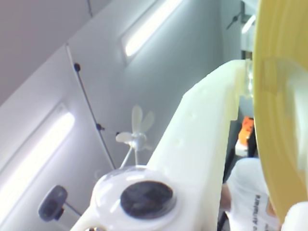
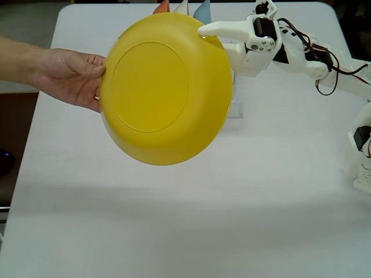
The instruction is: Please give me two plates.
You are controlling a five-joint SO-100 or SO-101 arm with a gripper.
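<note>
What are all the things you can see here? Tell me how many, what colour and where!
yellow plate: one, bright yellow, held up above the table, its underside toward the fixed view
other plates: tips of three, orange, white and light blue, poking up behind the yellow plate at the table's far edge
clear stand: one, see-through, on the table below the yellow plate's right edge
table: one, white, fills the fixed view
person's hand: one, reaching in from the left, at the yellow plate's left rim
robot arm: one, white with dark wires, at the right
end effector: one, white, on the yellow plate's upper right rim
</note>
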